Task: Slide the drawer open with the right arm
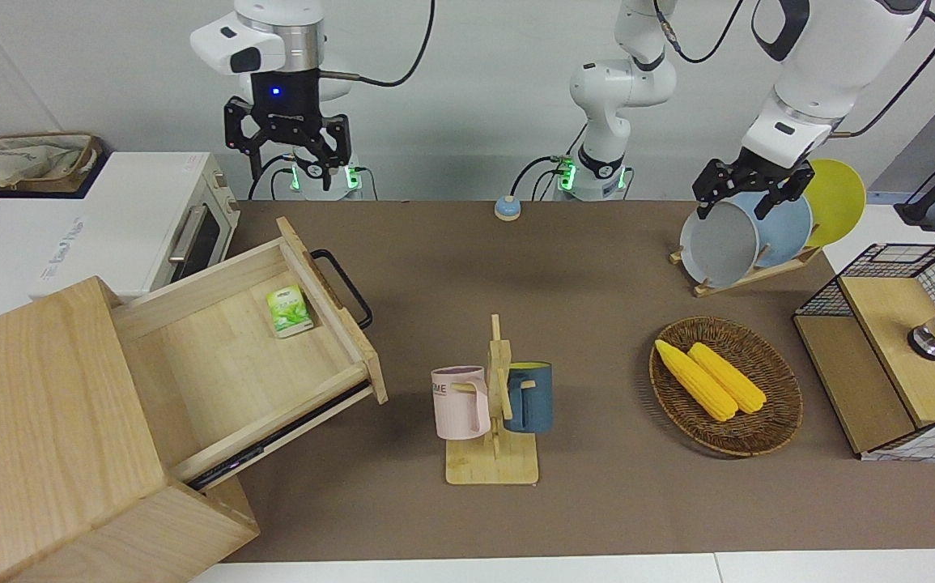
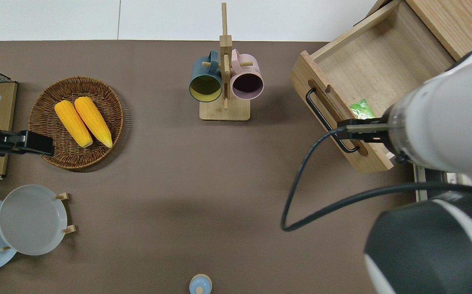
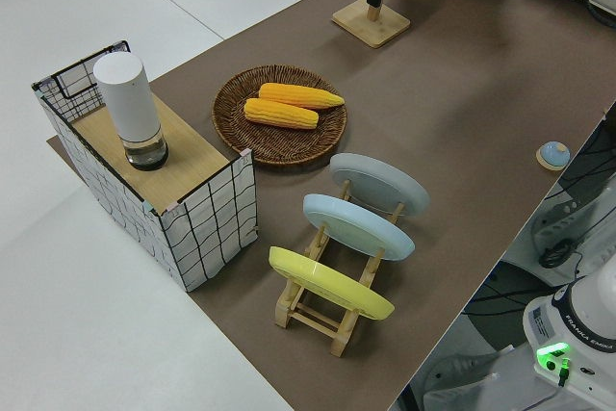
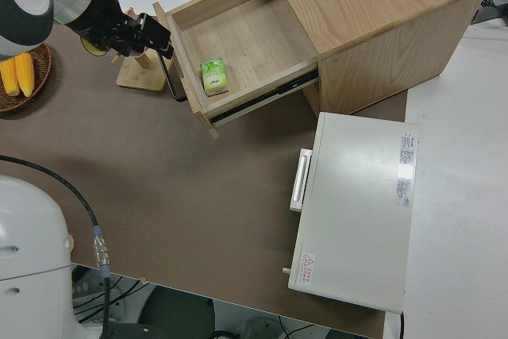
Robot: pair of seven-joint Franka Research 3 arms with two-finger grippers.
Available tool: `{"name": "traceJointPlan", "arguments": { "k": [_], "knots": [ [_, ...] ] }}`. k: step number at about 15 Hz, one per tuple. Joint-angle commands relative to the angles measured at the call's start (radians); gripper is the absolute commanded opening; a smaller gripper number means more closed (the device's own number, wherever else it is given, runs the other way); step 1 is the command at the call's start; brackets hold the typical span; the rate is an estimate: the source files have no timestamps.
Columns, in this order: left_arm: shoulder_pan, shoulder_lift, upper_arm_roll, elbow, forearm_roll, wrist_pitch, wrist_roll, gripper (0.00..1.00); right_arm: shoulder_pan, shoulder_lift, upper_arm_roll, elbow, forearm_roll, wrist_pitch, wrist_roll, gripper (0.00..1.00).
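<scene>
Though the drawer (image 1: 248,356) stands pulled well out of its box (image 1: 46,429), a green packet (image 1: 287,312) lying inside by the front panel, the right gripper (image 1: 287,150) hangs high near its base, fingers spread and holding nothing, clear of the bar handle (image 1: 343,287); the opening looks done. Beside the drawer, nearer the robots, sits an oven (image 1: 151,219). A mug stand (image 1: 493,405) and corn basket (image 1: 726,387) stand apart, blocking nothing. The left arm is parked, its fingers spread.
</scene>
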Motion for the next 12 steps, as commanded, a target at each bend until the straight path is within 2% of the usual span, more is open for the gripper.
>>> {"name": "traceJointPlan", "arguments": {
  "k": [1,4,7,12],
  "knots": [
    [0.005,0.013,-0.007,0.026,0.017,-0.02,0.01,0.99,-0.096,-0.044,0.009,-0.072,0.074,0.014,-0.103,0.983],
    [0.005,0.011,-0.007,0.026,0.017,-0.02,0.01,0.99,-0.153,-0.057,0.007,-0.104,0.097,0.016,-0.179,0.983],
    [0.005,0.011,-0.007,0.024,0.017,-0.02,0.01,0.99,-0.211,-0.057,-0.014,-0.131,0.198,0.028,-0.237,0.983],
    [0.005,0.011,-0.007,0.026,0.017,-0.02,0.01,0.99,-0.245,-0.055,-0.037,-0.191,0.205,0.097,-0.342,0.983]
  ]
}}
